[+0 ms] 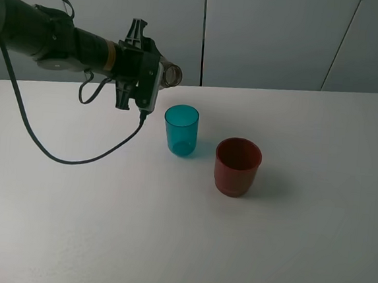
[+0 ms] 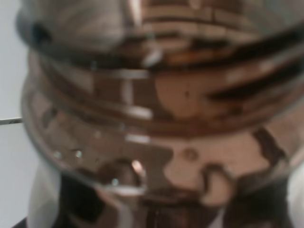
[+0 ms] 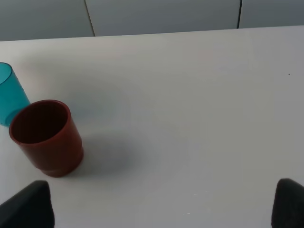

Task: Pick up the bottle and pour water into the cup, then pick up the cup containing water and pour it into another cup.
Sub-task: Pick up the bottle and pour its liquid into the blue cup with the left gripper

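Tabletop (image 1: 166, 245) white — pale panelled wall (image 1: 271, 36) behind, perhaps cabinet doors.

The white table (image 1: 312, 245) carries two upright cups. The teal cup (image 1: 181, 129) stands just below and ahead of the left gripper (image 1: 156, 78). The dark-red cup (image 1: 237, 166) stands farther from it, near the teal cup but apart.

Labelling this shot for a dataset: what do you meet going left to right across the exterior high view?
The left pincer clamping the bottle → teal cup → red cup.
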### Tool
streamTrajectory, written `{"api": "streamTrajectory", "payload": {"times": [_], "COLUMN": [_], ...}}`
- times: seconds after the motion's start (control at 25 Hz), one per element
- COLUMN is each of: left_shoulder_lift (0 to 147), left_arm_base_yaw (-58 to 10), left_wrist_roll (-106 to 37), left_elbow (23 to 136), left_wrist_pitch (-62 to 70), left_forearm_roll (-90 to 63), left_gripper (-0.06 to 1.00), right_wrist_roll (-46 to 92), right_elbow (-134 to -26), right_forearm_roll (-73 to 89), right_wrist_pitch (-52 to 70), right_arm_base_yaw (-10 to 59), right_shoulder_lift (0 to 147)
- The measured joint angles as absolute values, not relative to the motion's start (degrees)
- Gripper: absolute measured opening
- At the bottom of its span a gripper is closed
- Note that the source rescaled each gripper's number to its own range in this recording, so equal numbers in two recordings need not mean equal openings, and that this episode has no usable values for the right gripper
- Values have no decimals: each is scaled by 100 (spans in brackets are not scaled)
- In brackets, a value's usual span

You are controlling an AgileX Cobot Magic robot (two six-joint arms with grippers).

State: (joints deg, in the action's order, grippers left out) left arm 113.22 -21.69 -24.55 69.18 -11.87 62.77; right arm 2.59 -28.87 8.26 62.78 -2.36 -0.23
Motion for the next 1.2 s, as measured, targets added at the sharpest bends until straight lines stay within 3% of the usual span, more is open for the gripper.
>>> {"api": "streamTrajectory", "payload": {"times": [1.2], "left_shoulder_lift": [11322], "left_arm_base_yaw": [-2404], "left_wrist_roll": [-3176], "left_elbow": [6918], "left_wrist_pitch": [-520], "left_forearm_roll": [6220], "left_gripper": [0], "right_wrist_roll": [259], "right_elbow": [-2887], "right_forearm_roll": [826], "right_wrist_pitch": [6278], "right_arm_base_yaw": [-236], "right_shoulder_lift": [-23]}}
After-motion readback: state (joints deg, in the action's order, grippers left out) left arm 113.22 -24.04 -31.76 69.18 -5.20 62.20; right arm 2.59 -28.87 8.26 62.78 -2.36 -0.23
